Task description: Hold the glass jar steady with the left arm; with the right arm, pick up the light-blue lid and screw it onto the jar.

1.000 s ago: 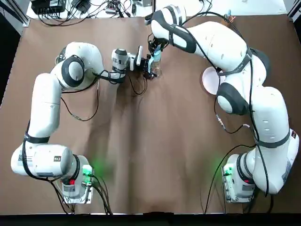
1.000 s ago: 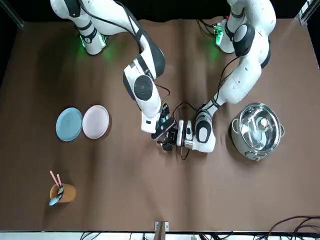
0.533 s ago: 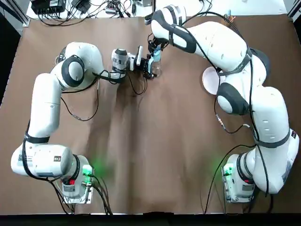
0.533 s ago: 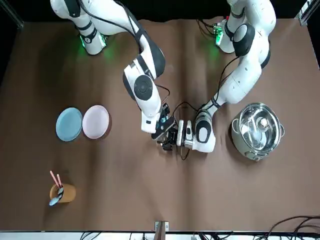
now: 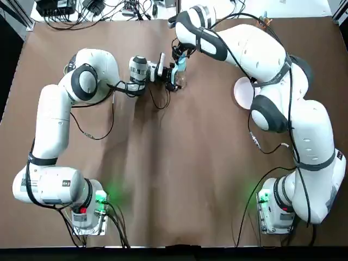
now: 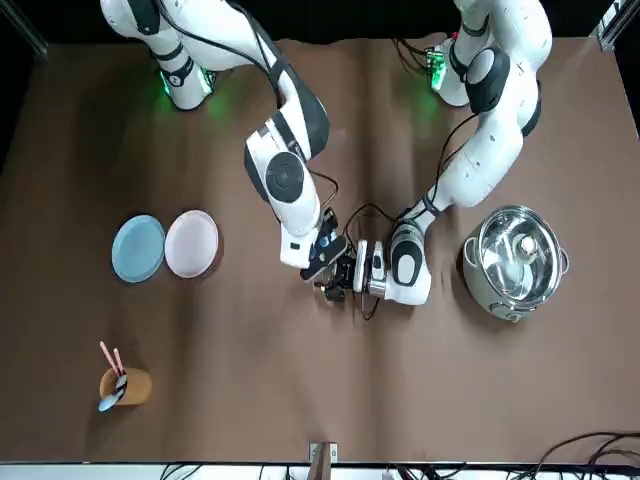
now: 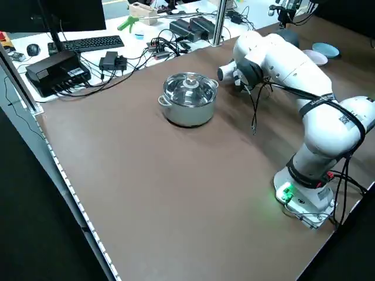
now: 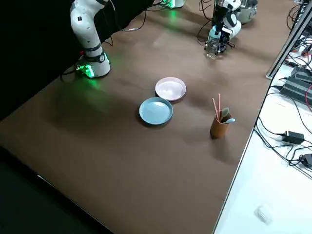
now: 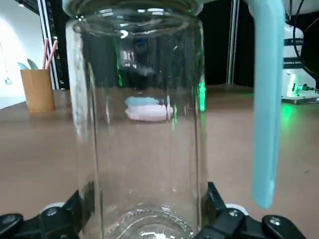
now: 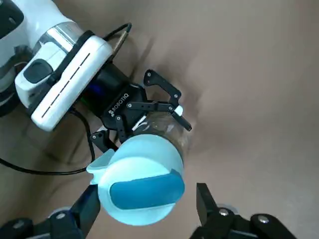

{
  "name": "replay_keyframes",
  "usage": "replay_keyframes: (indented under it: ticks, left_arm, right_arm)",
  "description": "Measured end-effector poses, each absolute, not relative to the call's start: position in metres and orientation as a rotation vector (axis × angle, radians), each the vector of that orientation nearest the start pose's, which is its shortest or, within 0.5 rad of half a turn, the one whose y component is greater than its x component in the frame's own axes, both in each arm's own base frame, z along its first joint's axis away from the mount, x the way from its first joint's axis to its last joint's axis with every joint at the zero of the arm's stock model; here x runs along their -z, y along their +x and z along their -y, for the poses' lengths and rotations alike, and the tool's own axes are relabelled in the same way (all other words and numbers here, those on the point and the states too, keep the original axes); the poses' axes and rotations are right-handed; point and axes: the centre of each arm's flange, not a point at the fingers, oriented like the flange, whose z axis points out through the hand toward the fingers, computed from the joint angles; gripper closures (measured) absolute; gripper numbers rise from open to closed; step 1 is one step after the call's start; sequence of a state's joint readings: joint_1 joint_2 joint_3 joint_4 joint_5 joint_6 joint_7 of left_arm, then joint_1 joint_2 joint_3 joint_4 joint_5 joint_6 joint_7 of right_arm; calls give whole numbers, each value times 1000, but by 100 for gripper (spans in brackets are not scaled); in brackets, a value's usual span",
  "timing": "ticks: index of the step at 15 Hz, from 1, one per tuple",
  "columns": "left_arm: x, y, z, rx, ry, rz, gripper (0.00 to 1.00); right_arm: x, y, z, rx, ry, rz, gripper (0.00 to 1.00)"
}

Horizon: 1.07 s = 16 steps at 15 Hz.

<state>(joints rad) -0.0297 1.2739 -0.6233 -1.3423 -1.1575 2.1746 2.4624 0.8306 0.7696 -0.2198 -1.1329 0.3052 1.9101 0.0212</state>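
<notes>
the left claw [image 9: 144, 224] was clamped low on the jar [image 9: 139, 124], which stood at the far middle of the table [image 5: 163, 163], likely to leave its mouth free. the right claw [image 10: 142, 206] was open around the lid [image 10: 139, 181], which sat flat on the jar's top.

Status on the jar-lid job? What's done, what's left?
Done: the left hand grips the jar upright, and the lid is placed on the jar. Now: the lid covers the jar's mouth, the right fingers open around it. Left: close the right hand on the lid and screw it on.
</notes>
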Motion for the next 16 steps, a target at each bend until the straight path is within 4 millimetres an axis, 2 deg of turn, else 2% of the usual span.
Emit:
replay_keyframes:
  ticks: [6, 12, 14, 16]
  left_arm:
    - [-55, 595, 380, -1029, 1128, 1412, 7]
    - [-55, 595, 380, -1029, 1128, 1412, 7]
    - [-55, 595, 380, -1029, 1128, 1412, 7]
    - [-55, 595, 380, -1029, 1128, 1412, 7]
  right_arm:
    - [-359, 572, -499, 4, -2920, 923, 12]
    - [-359, 572, -499, 6, -2916, 938, 9]
    - [-359, 571, -500, 6, -2915, 941, 2]
    - [-359, 570, -502, 5, -2914, 945, 2]
